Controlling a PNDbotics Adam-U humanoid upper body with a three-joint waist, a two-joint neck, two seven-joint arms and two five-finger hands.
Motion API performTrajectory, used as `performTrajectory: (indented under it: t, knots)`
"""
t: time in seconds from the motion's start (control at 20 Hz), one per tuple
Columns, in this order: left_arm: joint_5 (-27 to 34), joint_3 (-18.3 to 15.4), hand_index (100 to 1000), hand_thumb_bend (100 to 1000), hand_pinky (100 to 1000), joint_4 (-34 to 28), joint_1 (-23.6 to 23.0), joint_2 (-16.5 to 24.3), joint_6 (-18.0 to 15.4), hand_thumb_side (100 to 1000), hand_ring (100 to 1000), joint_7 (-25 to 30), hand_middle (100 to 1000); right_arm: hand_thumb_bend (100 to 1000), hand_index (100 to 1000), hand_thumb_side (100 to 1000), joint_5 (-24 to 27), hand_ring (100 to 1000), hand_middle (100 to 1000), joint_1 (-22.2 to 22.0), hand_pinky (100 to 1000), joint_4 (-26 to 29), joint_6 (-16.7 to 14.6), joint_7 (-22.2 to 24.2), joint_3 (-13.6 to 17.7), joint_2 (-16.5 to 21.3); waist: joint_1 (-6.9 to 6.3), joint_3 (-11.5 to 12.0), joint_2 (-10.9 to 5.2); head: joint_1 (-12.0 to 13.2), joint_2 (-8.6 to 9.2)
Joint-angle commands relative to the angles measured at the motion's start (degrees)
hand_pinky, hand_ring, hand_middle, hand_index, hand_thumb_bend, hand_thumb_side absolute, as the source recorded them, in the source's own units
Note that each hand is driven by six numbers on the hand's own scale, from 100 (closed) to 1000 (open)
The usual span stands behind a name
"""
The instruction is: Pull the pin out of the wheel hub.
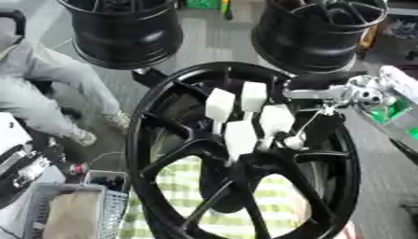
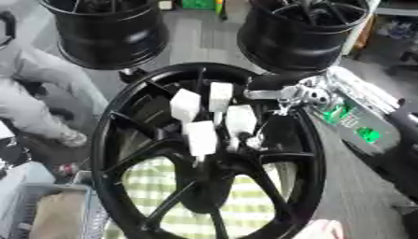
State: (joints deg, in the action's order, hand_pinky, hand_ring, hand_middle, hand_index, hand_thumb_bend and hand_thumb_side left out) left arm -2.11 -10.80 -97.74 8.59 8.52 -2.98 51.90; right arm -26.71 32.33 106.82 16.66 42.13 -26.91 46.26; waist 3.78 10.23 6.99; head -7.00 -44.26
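The right hand (image 1: 245, 119) reaches in from the right in the left eye view, its fingers (image 1: 220, 105) to the right of the white blocks at the middle of the black wheel hub (image 1: 163, 116), which lies flat and fills most of the picture. The fingers are just to the right of the centre where the spokes meet, but whether they pinch anything I cannot tell, since the pin itself is hidden behind the white blocks or too small to make out. The silver wrist joint (image 1: 359, 95) shows at the right, with a green circuit board (image 1: 392, 112) on the forearm partly cut off by the edge. The bottom of the hub is cut off; a green-and-white checked cloth (image 1: 188, 196) shows through the spokes. Two more black wheels (image 1: 127, 32) rest on the floor beyond, cropped at the top, and a grey crate (image 1: 73, 210) sits at lower left. In the right eye view the same hand (image 2: 208, 116) appears shifted left, fingers again to the right of the white blocks at the hub's centre (image 2: 208, 158), the wrist level and the forearm (image 2: 359, 116) running off toward the right edge with more of its length visible. Here too the fingertips cover the spot they touch. The left hand shows at the lower left edge of the left eye view, partly cut off.
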Motion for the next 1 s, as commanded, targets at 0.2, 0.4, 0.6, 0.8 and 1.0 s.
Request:
performTrajectory:
  t: [0.2, 0.4, 0.6, 0.8, 1.0]
  knots:
    - [0.1, -0.2, 726, 100, 742, -0.9, 0.7, 1.0, -0.3, 714, 739, 0.1, 631, 100, 519, 265, 6.6, 575, 354, 3.0, 681, 3.6, 3.5, -2.7, 5.1, 5.3, 0.05, -0.1, -0.47, 0.3, 0.15]
    - [-0.1, -0.3, 726, 100, 742, -0.9, 0.6, 1.3, -0.2, 718, 739, 0.1, 631, 100, 515, 247, 10.0, 573, 347, 3.5, 683, 7.1, 5.8, -3.5, 9.4, 8.6, 0.49, -0.4, -0.38, 0.7, 0.15]
    - [-0.3, -0.4, 725, 100, 742, -0.9, 0.5, 1.5, 0.0, 720, 739, 0.1, 631, 100, 513, 218, 11.6, 568, 339, 3.9, 682, 7.7, 6.8, -5.8, 14.0, 11.4, 0.92, -1.0, -0.45, 1.0, 0.15]
    - [-0.5, -0.7, 725, 100, 742, -1.0, 0.3, 1.7, 0.2, 722, 739, 0.1, 631, 100, 514, 184, 12.6, 568, 338, 1.8, 683, 6.8, 7.6, -9.6, 19.1, 14.8, 1.23, -1.6, -0.57, 1.5, 0.15]
    - [-0.5, -1.1, 725, 100, 742, -1.1, 0.1, 1.7, 0.3, 723, 739, 0.1, 630, 100, 512, 134, 12.2, 560, 330, -3.9, 667, 3.3, 8.0, -15.8, 25.3, 17.3, 1.2, -2.4, -0.67, 2.1, 0.15]
